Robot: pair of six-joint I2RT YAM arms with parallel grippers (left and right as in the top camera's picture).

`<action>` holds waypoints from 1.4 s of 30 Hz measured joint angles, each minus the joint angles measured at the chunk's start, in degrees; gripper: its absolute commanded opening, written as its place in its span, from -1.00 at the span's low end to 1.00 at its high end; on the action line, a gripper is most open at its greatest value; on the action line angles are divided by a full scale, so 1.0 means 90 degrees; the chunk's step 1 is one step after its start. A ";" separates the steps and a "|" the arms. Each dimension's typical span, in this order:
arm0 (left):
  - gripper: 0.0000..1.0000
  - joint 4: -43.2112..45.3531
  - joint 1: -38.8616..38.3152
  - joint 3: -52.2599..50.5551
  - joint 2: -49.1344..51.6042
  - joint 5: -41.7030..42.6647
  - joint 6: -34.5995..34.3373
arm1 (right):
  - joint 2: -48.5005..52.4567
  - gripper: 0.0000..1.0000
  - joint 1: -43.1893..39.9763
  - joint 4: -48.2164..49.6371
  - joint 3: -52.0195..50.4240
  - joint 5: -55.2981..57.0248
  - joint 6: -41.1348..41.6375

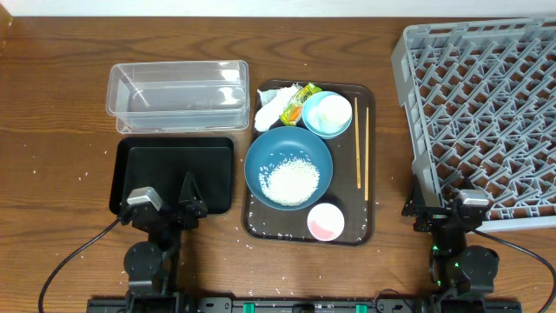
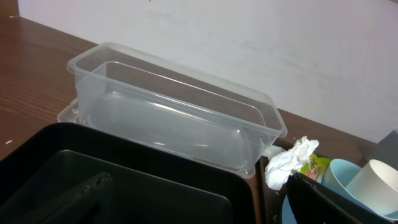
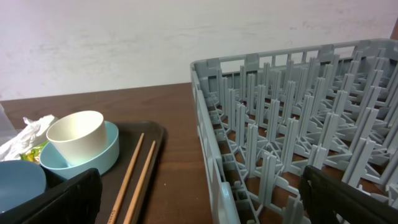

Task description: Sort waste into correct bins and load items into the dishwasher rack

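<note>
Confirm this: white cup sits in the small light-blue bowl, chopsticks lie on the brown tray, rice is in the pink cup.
One thing is wrong: the rice is in the big dark-blue bowl, not the pink cup, as the overhead view shows. The white cup in the light-blue bowl and the chopsticks on the brown tray are right.

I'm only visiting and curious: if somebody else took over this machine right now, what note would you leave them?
Left gripper: open, empty, over the black tray-bin.
Right gripper: open, empty, at the dishwasher rack's near-left corner.
On the brown serving tray: dark-blue bowl holding rice, white cup inside the light-blue bowl, pink cup, chopsticks, tissue, snack wrapper.
Clear tub, black tray-bin and rack hold nothing.
Done: nothing.
Left: waste into bins, dishes and chopsticks into rack.
</note>
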 measured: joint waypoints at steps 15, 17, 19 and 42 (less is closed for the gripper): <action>0.82 0.0002 0.0000 0.0000 0.0000 0.0000 0.0000 | 0.0000 0.99 0.0000 0.0029 0.0000 -0.0036 0.0085; 0.82 0.0000 0.0000 0.0000 0.0000 0.0000 0.0000 | 0.0002 0.99 0.0000 0.0104 0.0000 -0.0345 0.0515; 0.82 0.0000 0.0000 0.0000 0.0000 0.0000 0.0000 | 0.0002 0.99 0.0000 0.0134 0.0000 -0.0874 0.1139; 0.82 -0.0022 -0.0005 0.0017 0.0007 0.0005 0.0046 | 0.0328 0.99 0.0000 0.2450 0.0814 -0.4170 0.6734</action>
